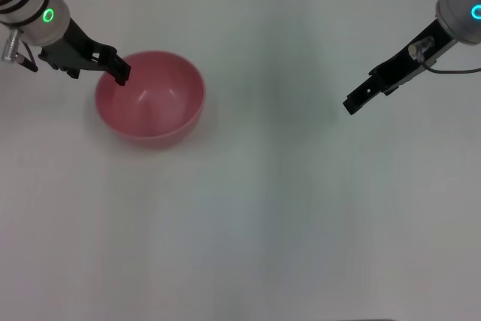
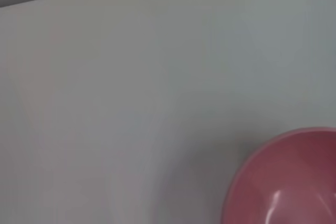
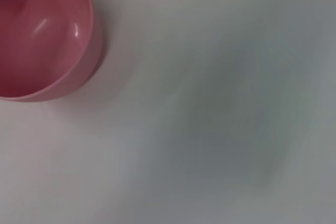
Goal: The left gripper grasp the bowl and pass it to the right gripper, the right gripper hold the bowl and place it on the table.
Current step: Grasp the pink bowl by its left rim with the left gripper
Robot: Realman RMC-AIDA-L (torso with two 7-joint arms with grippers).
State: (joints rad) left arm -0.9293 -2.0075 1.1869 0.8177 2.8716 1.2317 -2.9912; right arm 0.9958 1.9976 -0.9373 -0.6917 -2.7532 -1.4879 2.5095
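The near part of the white table (image 1: 248, 246) is bare matte surface. Farther back, on the robot's left side, the pink bowl (image 1: 150, 98) sits upright on the tabletop, its open mouth facing up. The left gripper (image 1: 119, 73) reaches in from the far left corner of the head view, and its black fingertips sit at the bowl's far-left rim, over or on the edge; whether the fingers are spread or closed on the rim cannot be told. Across the table, well apart from the bowl, the right gripper (image 1: 353, 103) hangs above the surface on the robot's right, pointing toward the centre, its finger spacing likewise unreadable. Both wrist views show the bowl resting on the table.
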